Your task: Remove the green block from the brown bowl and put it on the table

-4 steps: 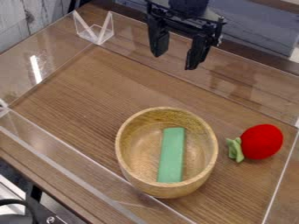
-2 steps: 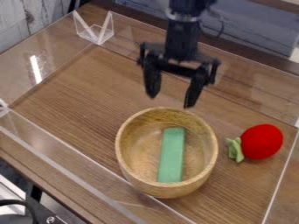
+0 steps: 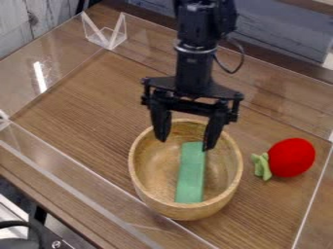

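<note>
Nearest the camera, the bowl [image 3: 140, 187] sat on the worktop [image 3: 78, 124], its wide mouth up, which left the block inside reachable from above. The block [image 3: 192, 175] lay lengthwise in it, toward the right of the view, green and ungripped. Beside the bowl, a red toy [image 3: 291, 157] rested apart, out of the way of the lift. Beyond the block's near end, the hand [image 3: 192, 127] stood open over the bowl's far part, fingers spread, probably to straddle the block. The block extended from beneath it toward the camera; exact height between them could not be told.
</note>
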### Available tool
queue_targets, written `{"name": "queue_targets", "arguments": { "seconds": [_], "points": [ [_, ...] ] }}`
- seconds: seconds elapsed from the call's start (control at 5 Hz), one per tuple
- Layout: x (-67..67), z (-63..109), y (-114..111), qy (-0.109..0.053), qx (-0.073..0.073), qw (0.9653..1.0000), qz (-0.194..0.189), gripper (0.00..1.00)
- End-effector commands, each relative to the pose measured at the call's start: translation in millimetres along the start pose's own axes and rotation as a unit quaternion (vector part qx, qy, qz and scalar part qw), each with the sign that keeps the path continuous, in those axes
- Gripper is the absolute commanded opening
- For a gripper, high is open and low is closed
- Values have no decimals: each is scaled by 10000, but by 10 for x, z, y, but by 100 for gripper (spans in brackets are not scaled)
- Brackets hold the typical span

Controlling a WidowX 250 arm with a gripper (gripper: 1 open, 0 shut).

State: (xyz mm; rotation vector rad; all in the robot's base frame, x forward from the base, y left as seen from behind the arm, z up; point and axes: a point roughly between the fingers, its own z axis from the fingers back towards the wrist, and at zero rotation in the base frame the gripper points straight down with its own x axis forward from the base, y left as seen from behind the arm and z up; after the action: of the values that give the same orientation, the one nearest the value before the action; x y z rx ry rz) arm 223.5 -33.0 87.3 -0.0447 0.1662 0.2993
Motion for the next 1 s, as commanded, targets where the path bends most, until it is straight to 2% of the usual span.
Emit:
{"name": "queue_targets", "arguments": {
  "seconds": [0.0,0.2,0.4,0.8],
  "points": [
    [-30,29,99,-242,-134,9994,230,100],
    [-94,-5,152,-285,-225,9981,495,100],
    [-143,-34,175,-349,-349,9970,599,100],
    [-159,-81,105,-516,-519,9943,778,100]
  ]
}}
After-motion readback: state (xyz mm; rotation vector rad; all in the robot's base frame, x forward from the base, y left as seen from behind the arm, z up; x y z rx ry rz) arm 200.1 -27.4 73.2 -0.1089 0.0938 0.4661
